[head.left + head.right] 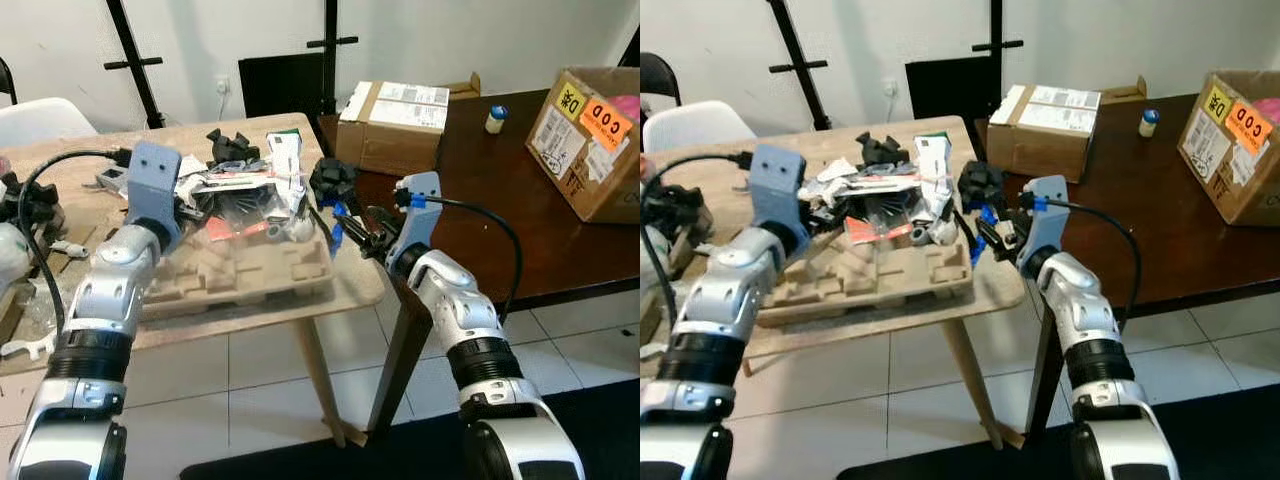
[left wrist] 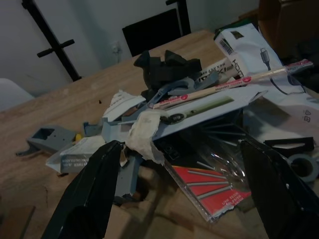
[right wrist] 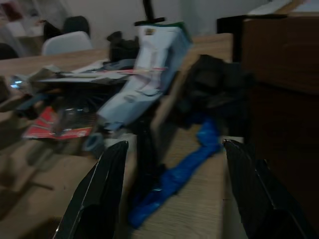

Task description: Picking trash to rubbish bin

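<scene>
Both arms are reaching in over the wooden table (image 1: 60, 190), where the trash (image 1: 255, 190) is lying in a heap on a moulded pulp tray (image 1: 250, 270). The left gripper (image 2: 184, 194) is hovering at the heap's near left side, fingers spread wide and holding nothing — its wrist view is looking straight at a red-printed clear packet (image 2: 219, 186), a long stick in a wrapper (image 2: 234, 82) and a dark lump (image 2: 167, 69) behind them. The right gripper (image 3: 172, 189) is coming at the tray's right end, also spread wide and gripping nothing; between its fingers a blue strip (image 3: 184, 164) is trailing across the wood, which the head views are showing just as a blue scrap (image 1: 338, 232) at the table's edge. A white box (image 3: 147, 74) is leaning in the pile, sharp in the left wrist view, blurred in the right one.

The head views are taking in more — a dark table (image 1: 500, 210) to the right carrying a cardboard box (image 1: 395, 120), a small bottle (image 1: 495, 118) and a bigger carton (image 1: 590, 135) with orange labels. A white chair (image 1: 40, 118) is standing at the far left.
</scene>
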